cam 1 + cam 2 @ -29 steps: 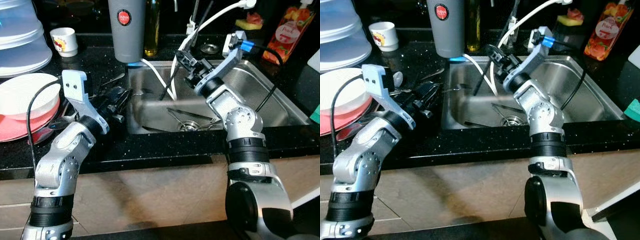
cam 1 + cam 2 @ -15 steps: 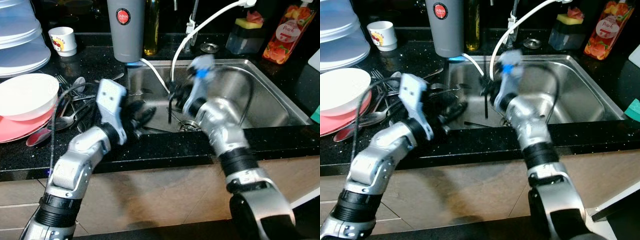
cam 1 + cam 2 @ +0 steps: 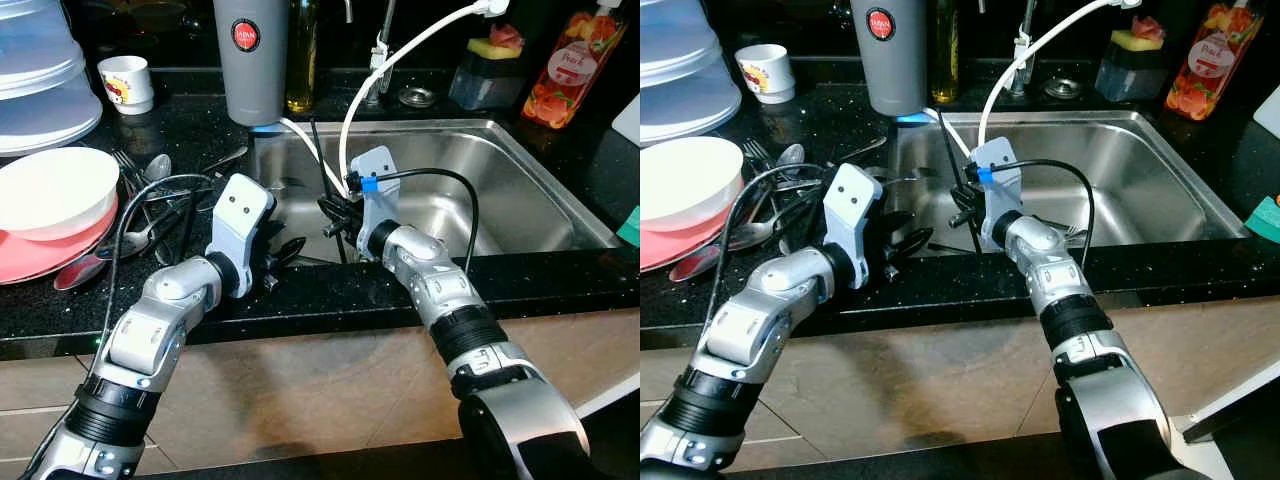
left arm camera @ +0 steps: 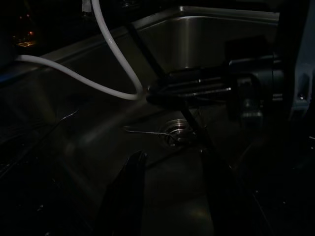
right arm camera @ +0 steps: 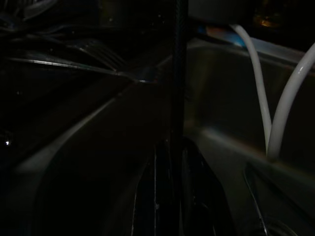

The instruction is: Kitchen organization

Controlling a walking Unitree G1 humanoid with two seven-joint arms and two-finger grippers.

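At the front lip of the sink (image 3: 560, 190), both grippers meet over the left part of the basin. Left gripper (image 3: 283, 252) hangs just over the sink's front-left edge, fingers (image 4: 129, 191) apart, nothing between them; wrist view shows them pointing at the drain (image 4: 176, 130). Right gripper (image 3: 335, 212) sits just beyond it, fingers clamped on a thin black utensil (image 3: 320, 160), a long dark stick standing almost upright, top end leaning toward the back-left corner, lower end down by the sink's front wall. Right wrist view shows the stick (image 5: 178, 73) running straight up between the fingers. Utensil is near the left fingers but not touching them.

Since 0.5 s ago: right arm has pulled nearer the front wall and its motion blur is gone; left gripper has settled at about the same spot. One second ago the right gripper was higher, toward the tap at the back, and the left was over the worktop (image 3: 200, 130) by the cutlery.

Further in, loose cutlery lies on the sink floor by the drain; white hose (image 3: 400, 50) loops down into the basin. Left on the worktop: pile of forks and spoons (image 3: 150, 200), white bowl (image 3: 50, 190) on pink plate (image 3: 40, 255). Back row: small cup (image 3: 127, 82), grey tumbler (image 3: 250, 60), oil bottle (image 3: 303, 60), sponge holder (image 3: 490, 75), red pouch (image 3: 575, 60).
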